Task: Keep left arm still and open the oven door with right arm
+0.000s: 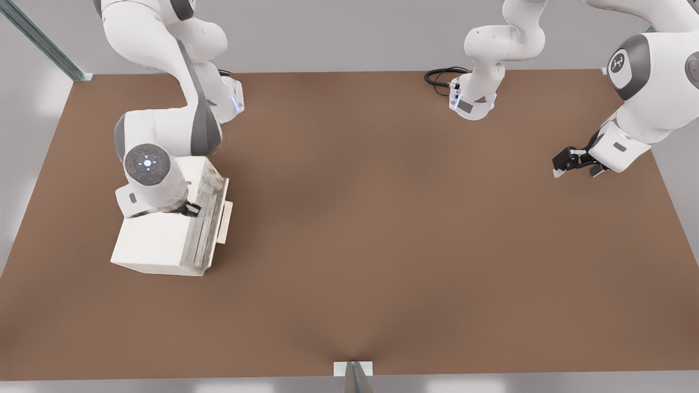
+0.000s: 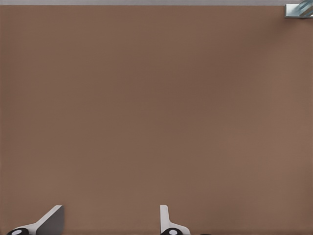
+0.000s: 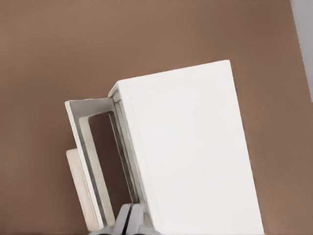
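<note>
Oven door (image 3: 90,161) — cream frame with a see-through window and a pale tan bar handle (image 3: 80,188); it stands partly swung out from the white oven (image 3: 188,147), a wedge-shaped gap showing between door and body. Location: on the brown table (image 1: 382,218), toward the front view's left. Right arm (image 1: 158,147) reaches down over the oven's top. Gripper (image 3: 131,220) — sits at the oven's front top edge, by the gap behind the door; its pale fingertips (image 3: 123,218) appear pressed together with nothing visible between them.
</note>
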`<state>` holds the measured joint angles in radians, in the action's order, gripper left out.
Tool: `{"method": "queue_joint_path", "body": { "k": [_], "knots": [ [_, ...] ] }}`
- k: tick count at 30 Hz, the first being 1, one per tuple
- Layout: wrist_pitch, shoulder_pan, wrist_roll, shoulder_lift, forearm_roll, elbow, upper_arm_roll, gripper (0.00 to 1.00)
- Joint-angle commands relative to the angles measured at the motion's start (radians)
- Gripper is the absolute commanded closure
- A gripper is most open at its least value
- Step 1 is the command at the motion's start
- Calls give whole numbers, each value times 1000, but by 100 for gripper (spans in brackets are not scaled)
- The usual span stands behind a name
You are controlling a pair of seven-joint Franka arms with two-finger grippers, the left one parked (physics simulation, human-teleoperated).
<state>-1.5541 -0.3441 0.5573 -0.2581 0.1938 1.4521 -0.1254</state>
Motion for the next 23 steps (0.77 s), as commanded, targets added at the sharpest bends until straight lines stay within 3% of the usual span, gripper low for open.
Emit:
{"method": "queue_joint_path", "body": {
  "k": [1, 2, 5, 23],
  "knots": [
    [163, 19, -462, 2, -140, -81, 0, 72],
    [160, 83, -461, -18, -192, -99, 0, 2],
    [163, 206, -516, -43, -261, -234, 1, 0],
    [163, 208, -567, -35, -248, -236, 1, 0]
  ]
}}
